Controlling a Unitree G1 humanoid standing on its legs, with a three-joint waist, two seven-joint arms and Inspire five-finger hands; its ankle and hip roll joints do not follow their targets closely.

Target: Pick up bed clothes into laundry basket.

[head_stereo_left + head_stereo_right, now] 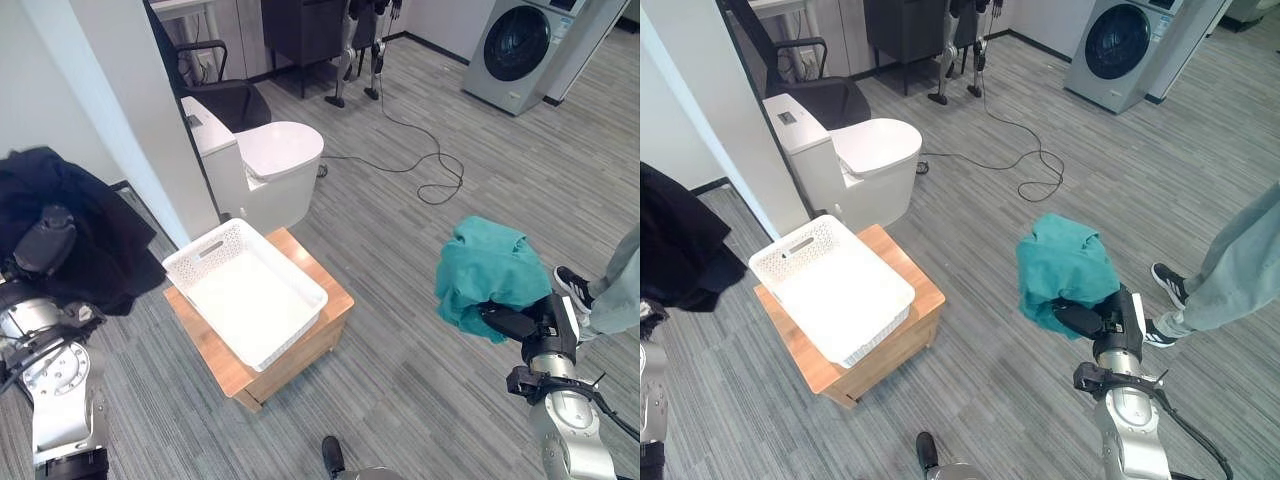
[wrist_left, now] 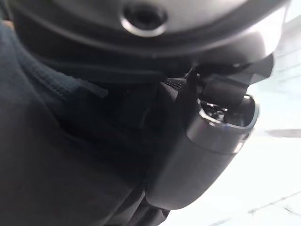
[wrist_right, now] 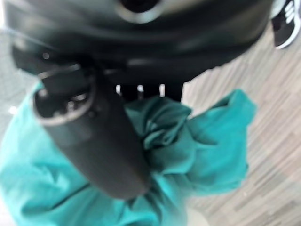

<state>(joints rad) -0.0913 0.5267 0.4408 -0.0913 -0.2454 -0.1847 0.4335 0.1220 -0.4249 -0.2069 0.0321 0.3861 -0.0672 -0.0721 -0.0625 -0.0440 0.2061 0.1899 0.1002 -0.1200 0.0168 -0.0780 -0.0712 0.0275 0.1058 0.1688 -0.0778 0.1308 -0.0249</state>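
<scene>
Your right hand [image 1: 1085, 318] grips a bunched teal cloth [image 1: 1065, 265], fingers curled into it, held aloft well right of the white perforated plastic laundry basket [image 1: 245, 290] on its low wooden table [image 1: 335, 310]. Left of the basket, your left hand [image 1: 45, 240] holds a black garment [image 1: 95, 225]; its fingers are nearly closed.

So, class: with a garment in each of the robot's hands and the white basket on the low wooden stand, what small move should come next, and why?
Probably swing the left hand rightwards until the black garment hangs over the white perforated plastic laundry basket. That garment is gripped and lifted clear of the floor, but left of the basket, which sits open on the low wooden stand. The right hand holds the bunched teal cloth.
</scene>
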